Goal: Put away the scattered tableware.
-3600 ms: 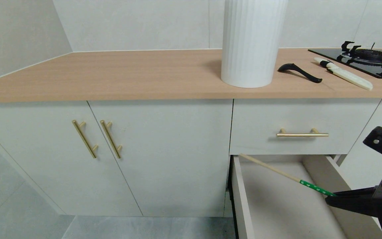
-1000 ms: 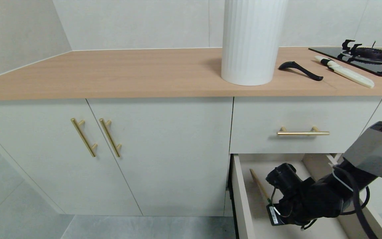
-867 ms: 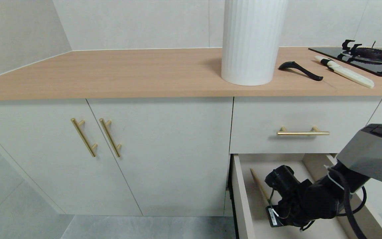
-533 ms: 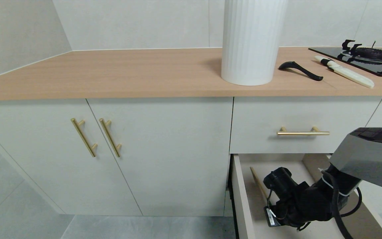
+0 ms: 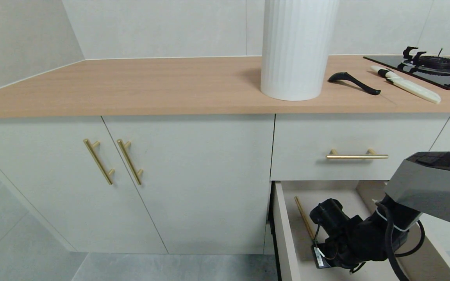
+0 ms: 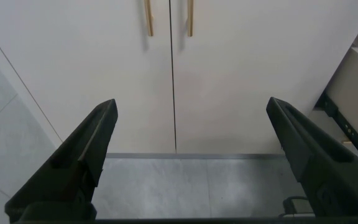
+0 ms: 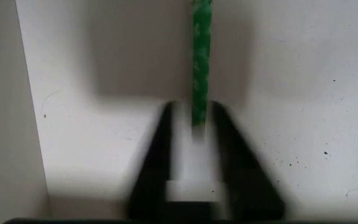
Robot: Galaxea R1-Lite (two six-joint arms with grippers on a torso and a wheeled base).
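The wooden worktop (image 5: 131, 89) carries a tall white ribbed vase (image 5: 295, 50), a cream knife (image 5: 408, 86) and a black peeler (image 5: 354, 82); below it the lower drawer (image 5: 283, 234) stands pulled out. The left gripper (image 6: 190, 106) hangs before the cabinet doors (image 6: 229, 74), jaws wide apart and empty. The right gripper (image 7: 193, 107) is down in the drawer, jaws parted either side of the green end of a chopstick (image 5: 303, 216) lying by the drawer's left wall.

Blurred in its wrist view, the right pincer (image 7: 192, 115) shows only soft outlines. In the head view, the arm hides the chopstick's (image 5: 304, 216) lower end; the frame crops the vase's (image 5: 293, 50) top.
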